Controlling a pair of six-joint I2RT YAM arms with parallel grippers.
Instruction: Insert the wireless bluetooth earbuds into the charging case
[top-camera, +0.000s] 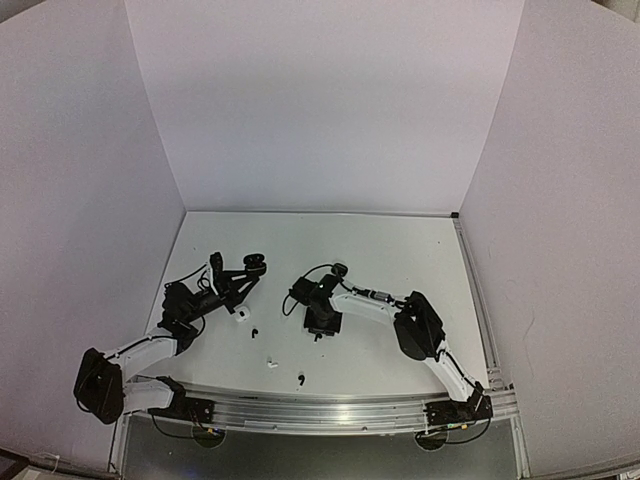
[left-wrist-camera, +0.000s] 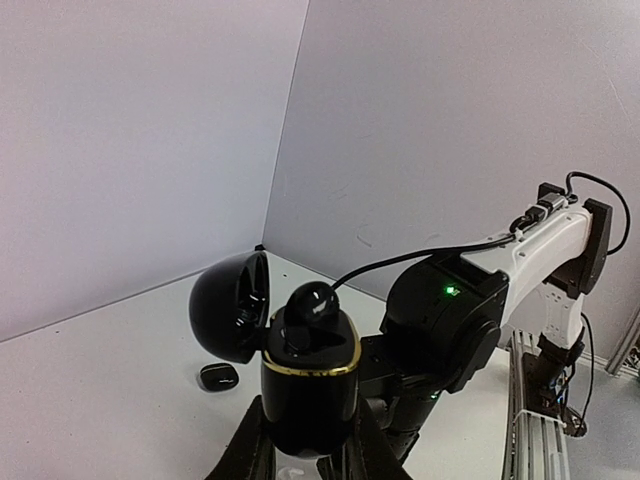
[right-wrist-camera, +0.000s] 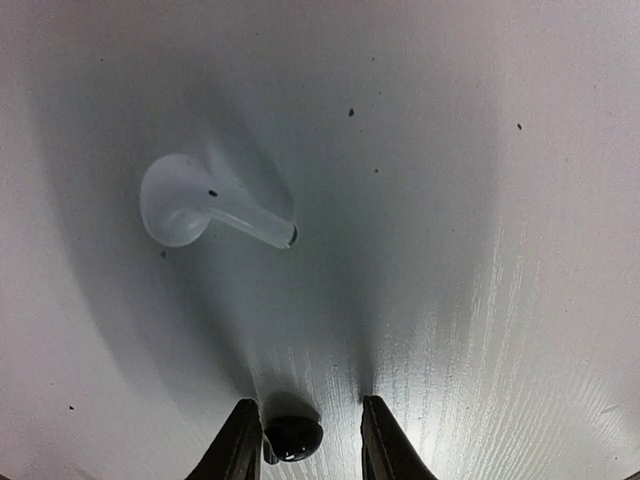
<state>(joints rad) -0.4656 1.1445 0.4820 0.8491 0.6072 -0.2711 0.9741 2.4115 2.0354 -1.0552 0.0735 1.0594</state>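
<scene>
Left claw (left-wrist-camera: 310, 445) is clenched on the black charging case (left-wrist-camera: 310, 385) and holds it upright above the surface (top-camera: 400, 260). Fingers pinch the lower body from both sides. The lid is hinged open to the left and the gold rim is visible. One black earbud (left-wrist-camera: 310, 300) sits in the case's top opening with its rounded head sticking up above the rim.

Right claw (right-wrist-camera: 308, 420) points straight down at the surface, jaws partly apart. A second black earbud (right-wrist-camera: 292, 438) lies between the fingers (right-wrist-camera: 240, 445). It's close against the left one, with a visible gap to the right one, so it's bracketed, not pinched.

A white earbud (right-wrist-camera: 210, 205) lies on its side on the surface just beyond that claw, stem pointing right, touching nothing.

Top view:
- Both arms reach in toward mid-surface, with the left claw (top-camera: 240, 275) near the right claw (top-camera: 318, 330).
- Loose on the surface near the front are a black bud (top-camera: 255, 332), a white bud (top-camera: 270, 362) and another black bud (top-camera: 300, 379), all apart from each other.
- Can't tell if that white bud is the same one the right wrist view shows.
- A small white rounded object (top-camera: 243, 313) sits just below the left claw.

The left wrist view also shows a small closed black case (left-wrist-camera: 218, 376) on the surface behind the held case, with the right arm (left-wrist-camera: 450, 320) beyond it.
</scene>
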